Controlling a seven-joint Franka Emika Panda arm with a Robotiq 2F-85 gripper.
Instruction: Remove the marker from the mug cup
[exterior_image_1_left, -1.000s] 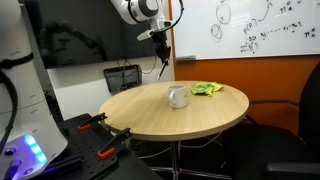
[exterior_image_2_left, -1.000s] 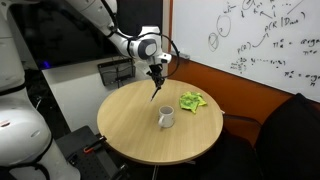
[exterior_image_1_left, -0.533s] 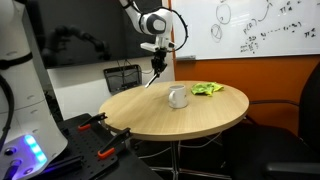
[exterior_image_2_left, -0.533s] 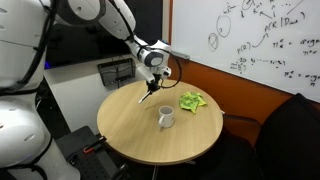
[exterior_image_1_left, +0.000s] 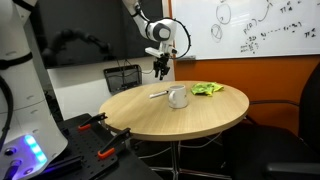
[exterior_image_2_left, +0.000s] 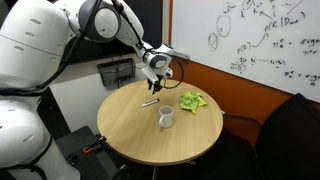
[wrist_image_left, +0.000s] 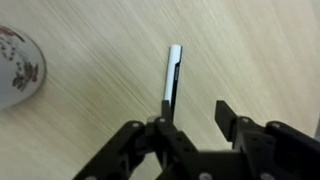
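Note:
The marker, white with a black end, lies flat on the round wooden table, just beside the mug. It shows in both exterior views. The white mug stands upright near the table's middle; its patterned rim shows at the left edge of the wrist view. My gripper is open and empty, hovering a little above the marker.
A green cloth lies behind the mug. A whiteboard hangs on the orange wall behind the table. A wire basket stands beyond the table. A dark chair stands beside the table.
The gripper carried the marker down toward the table and let it go. The marker now lies on the table beside the mug, and the jaws are open.

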